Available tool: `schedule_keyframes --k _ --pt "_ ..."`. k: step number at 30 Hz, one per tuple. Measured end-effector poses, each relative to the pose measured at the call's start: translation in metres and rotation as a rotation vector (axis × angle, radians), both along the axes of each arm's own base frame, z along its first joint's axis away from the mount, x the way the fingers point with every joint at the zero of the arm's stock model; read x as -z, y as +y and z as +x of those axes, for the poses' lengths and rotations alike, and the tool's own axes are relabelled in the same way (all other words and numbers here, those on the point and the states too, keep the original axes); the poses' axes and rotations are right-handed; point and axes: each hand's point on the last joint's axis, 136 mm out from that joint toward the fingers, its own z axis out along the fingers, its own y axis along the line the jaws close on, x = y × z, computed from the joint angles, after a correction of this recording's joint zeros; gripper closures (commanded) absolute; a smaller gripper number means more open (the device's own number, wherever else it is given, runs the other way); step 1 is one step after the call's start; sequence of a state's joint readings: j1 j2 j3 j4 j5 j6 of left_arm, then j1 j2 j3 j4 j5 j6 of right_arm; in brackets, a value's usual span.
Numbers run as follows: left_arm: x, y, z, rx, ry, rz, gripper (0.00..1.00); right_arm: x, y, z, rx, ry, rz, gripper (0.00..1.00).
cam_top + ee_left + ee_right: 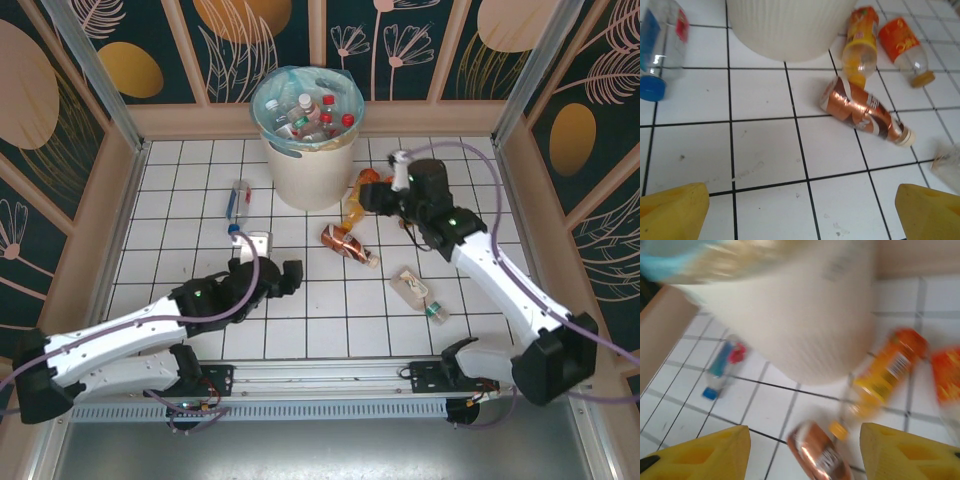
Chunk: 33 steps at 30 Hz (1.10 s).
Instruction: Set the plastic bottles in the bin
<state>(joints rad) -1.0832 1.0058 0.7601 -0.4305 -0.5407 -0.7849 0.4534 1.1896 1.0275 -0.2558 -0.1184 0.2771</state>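
The bin (305,165), off-white with a teal liner, stands at the back and holds several bottles (318,115). On the tiles lie a clear blue-capped bottle (238,205) (660,50) (722,370), a yellow-orange one (355,205) (861,45) (887,370), an orange one (905,47) (945,375), a copper-brown one (348,245) (865,112) (820,455) and a clear one (418,293) (947,162). My left gripper (292,272) (802,220) hangs open over bare tiles, short of the copper bottle. My right gripper (372,197) (805,455) is open beside the bin, holding nothing.
Dark patterned walls (130,170) fence the tiled floor on three sides. The bin's ribbed wall (785,25) (805,315) rises close ahead of both wrist cameras. The right wrist view is motion-blurred. Bare tiles (180,260) spread at the left and front.
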Motion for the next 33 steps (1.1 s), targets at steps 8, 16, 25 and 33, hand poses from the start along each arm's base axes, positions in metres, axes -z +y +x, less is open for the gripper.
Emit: schedule_keyframes --k 8,16,25,33 --pt "0.035 -0.036 0.003 0.107 0.066 0.074 0.06 0.037 -0.087 -0.045 0.373 0.131 0.153 0.39" --pt "0.030 -0.074 0.009 0.188 0.077 0.035 0.07 0.096 -0.132 -0.092 0.747 0.388 0.273 0.33" --pt "0.027 -0.079 0.008 0.205 0.071 -0.002 0.07 0.165 -0.153 -0.145 1.015 0.665 0.277 0.25" --pt "0.033 -0.071 0.004 0.204 0.073 0.000 0.07 0.180 -0.161 -0.168 1.142 0.739 0.335 0.01"
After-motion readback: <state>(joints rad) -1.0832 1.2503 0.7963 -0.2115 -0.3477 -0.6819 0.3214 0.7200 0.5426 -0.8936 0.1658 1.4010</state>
